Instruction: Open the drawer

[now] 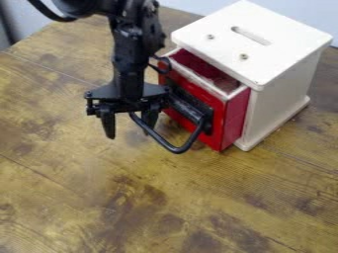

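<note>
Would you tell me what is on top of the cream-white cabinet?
The top of the cream-white cabinet shows a slot and two small round metal fittings, with nothing visibly resting on it. No part of that top is covered by the arm; its underside is hidden from this view.

The black robot arm [129, 49] reaches in from the upper left, bending over and then dropping almost straight down. Its wide gripper [130, 125] hangs at the lower end, pointing downward, with its two fingers [109, 124] spread apart and a gap between them.
</note>
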Controlling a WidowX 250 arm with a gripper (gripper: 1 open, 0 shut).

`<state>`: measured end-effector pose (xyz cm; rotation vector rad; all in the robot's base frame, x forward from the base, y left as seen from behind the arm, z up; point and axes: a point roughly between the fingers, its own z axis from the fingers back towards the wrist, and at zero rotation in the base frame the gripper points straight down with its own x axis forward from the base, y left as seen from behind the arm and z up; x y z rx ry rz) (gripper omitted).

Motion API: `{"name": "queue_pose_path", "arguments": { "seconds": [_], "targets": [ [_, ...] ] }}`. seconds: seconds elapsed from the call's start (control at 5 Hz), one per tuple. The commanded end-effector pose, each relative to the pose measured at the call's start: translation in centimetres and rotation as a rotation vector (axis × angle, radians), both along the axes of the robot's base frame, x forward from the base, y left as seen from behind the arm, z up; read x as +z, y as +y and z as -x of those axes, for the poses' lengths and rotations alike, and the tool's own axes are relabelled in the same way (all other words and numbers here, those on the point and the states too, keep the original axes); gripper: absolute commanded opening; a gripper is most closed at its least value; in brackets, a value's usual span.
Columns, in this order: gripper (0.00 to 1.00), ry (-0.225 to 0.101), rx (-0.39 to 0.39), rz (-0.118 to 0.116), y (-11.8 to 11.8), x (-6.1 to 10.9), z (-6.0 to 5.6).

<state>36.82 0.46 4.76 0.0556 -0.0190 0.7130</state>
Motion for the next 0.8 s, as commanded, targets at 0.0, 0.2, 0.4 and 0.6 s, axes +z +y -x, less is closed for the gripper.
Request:
{"name": "queue_pose_path", "arguments": {
  "seconds": [0.0,0.2,0.4,0.6],
  "targets": [
    [0.0,-0.131,0.027,0.061,1.5,0.9,0.0],
    [0.0,-0.213,0.015,0.046,2.4,1.5,0.4],
    [0.0,-0.24,0.01,-0.028,2.2,2.3,0.4],
    [0.0,-0.209,0.002,-0.094,2.0,2.4,0.3]
  ]
}}
